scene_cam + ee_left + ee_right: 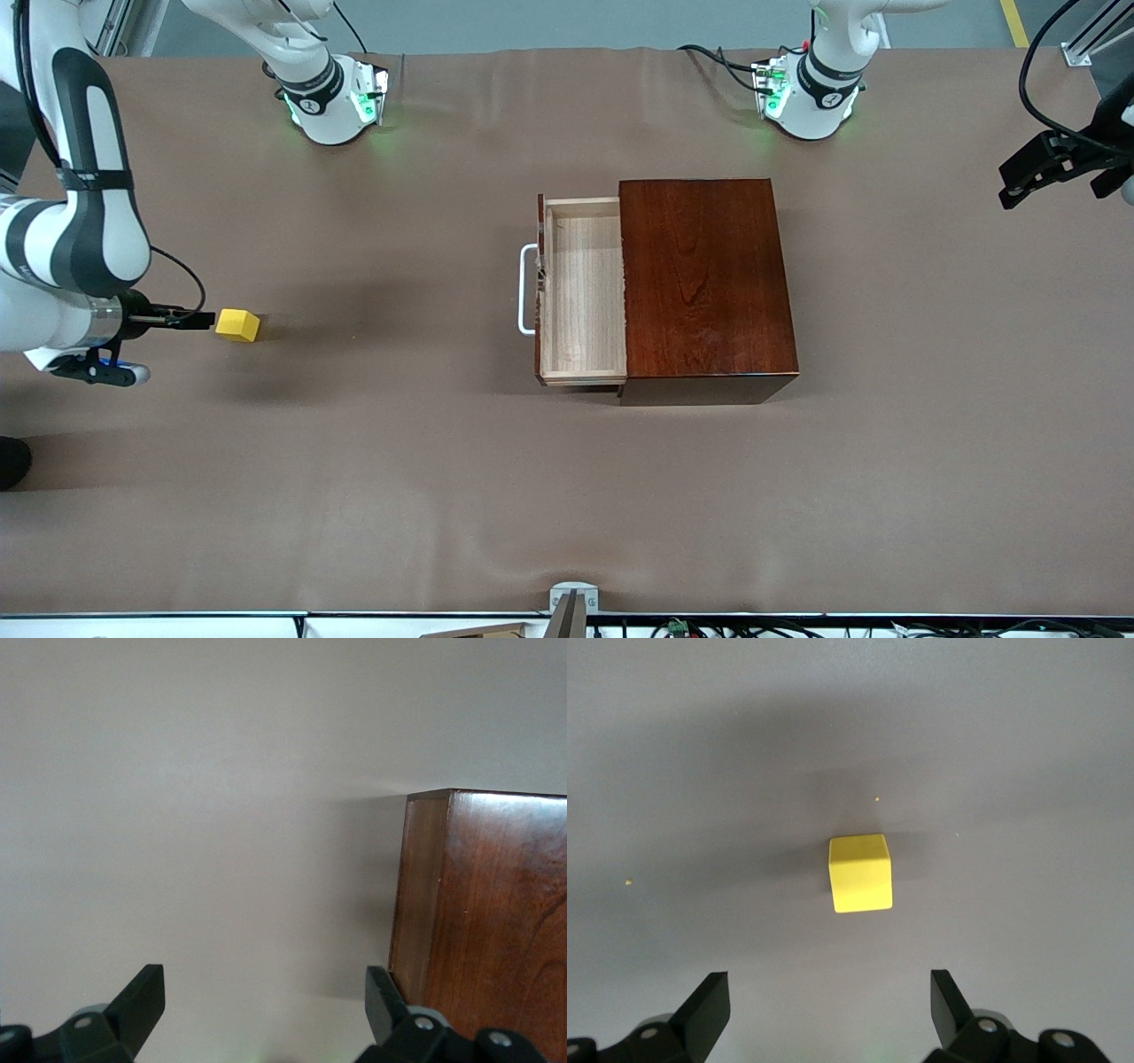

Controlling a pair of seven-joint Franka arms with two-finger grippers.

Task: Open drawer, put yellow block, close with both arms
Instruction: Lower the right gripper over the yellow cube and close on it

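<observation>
The drawer (580,292) stands pulled out of the dark reddish-brown box (704,279) toward the right arm's end of the table, its pale inside bare and its white loop handle (527,290) showing. The yellow block (237,325) lies on the table well off toward the right arm's end. My right gripper (202,320) is just beside the block, open and holding nothing; in the right wrist view the block (861,873) lies ahead of the spread fingers (709,1005). My left gripper (1054,164) waits at the left arm's end, open (264,1001), with the box's side (483,921) ahead.
The brown table cover (567,496) spreads all round the box. Both arms' green-lit bases (332,97) (811,93) stand along the table edge farthest from the front camera. A small metal bracket (571,598) sits at the nearest edge.
</observation>
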